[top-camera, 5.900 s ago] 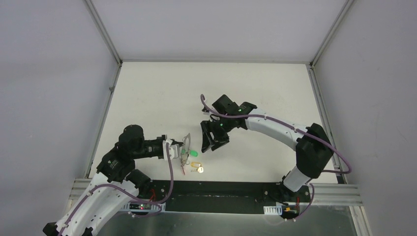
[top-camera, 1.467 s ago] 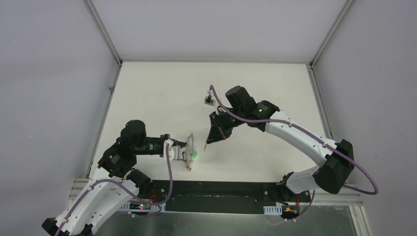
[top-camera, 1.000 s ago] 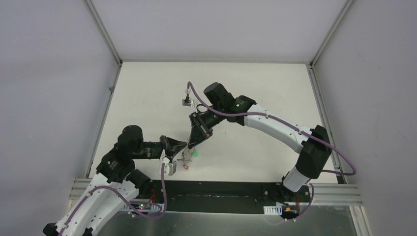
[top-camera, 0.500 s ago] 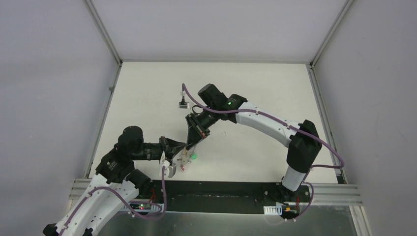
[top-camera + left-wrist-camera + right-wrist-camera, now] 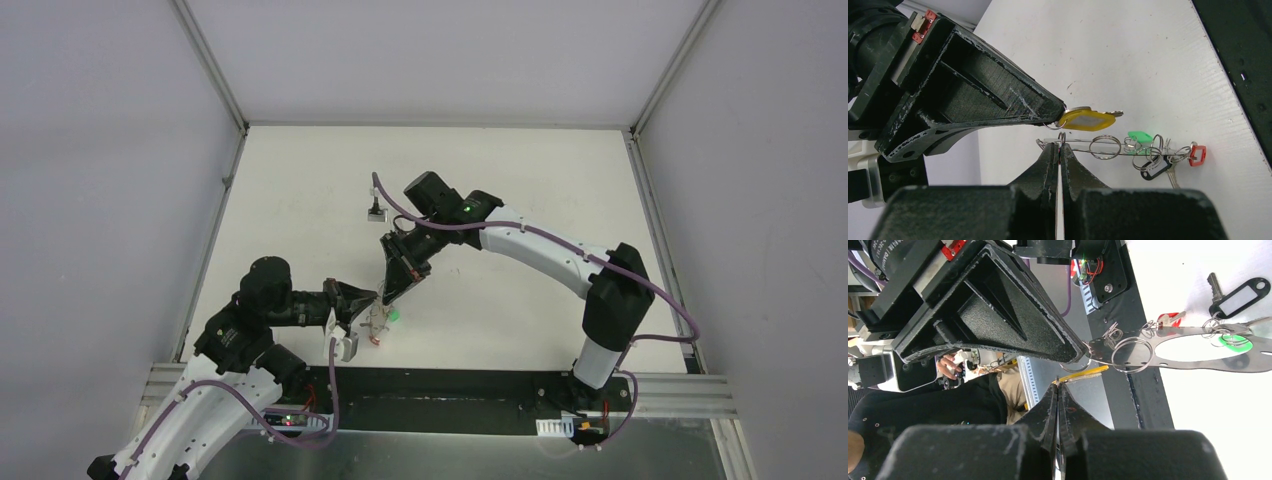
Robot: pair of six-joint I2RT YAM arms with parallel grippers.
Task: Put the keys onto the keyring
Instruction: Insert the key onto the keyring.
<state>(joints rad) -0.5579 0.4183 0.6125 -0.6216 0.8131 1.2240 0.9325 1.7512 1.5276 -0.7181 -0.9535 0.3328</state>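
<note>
- Reaching in from the left, the left arm (image 5: 215,400) is stretching low over the table (image 5: 300,180) near its front edge, with the left gripper (image 5: 367,296) pointing right.
- Its jaws are pressing fully together and are pinching the near end of the keyring (image 5: 1198,358).
- The keyring is running away from those fingertips as a flat grey loop. It is showing edge-on in the left wrist view and as an open oval in the right wrist view. Whether its far end is touching the table cannot be told.
- Several split rings (image 5: 1104,147) are sitting along the keyring, the largest close to the gripped end.
- Farther along, three tags are hanging in a cluster on the keyring: the green tag (image 5: 1139,136), the black tag (image 5: 1154,169) with a silver key beside it, and the red tag (image 5: 1197,155) at the far end.
- The yellow key (image 5: 1087,120) is hanging in the air just above the gripped end of the keyring, close beside the left fingertips. Its small ring is facing the keyring and its blade tip is pointing away to the right.
- The right gripper (image 5: 1062,110) is coming down at a slant from the upper right. Its jaws are closing tightly on the ring end of the yellow key.
- The two sets of fingertips are sitting almost tip to tip over the white table top.
- The right arm (image 5: 540,250) is arching across from its base at the right.
</note>
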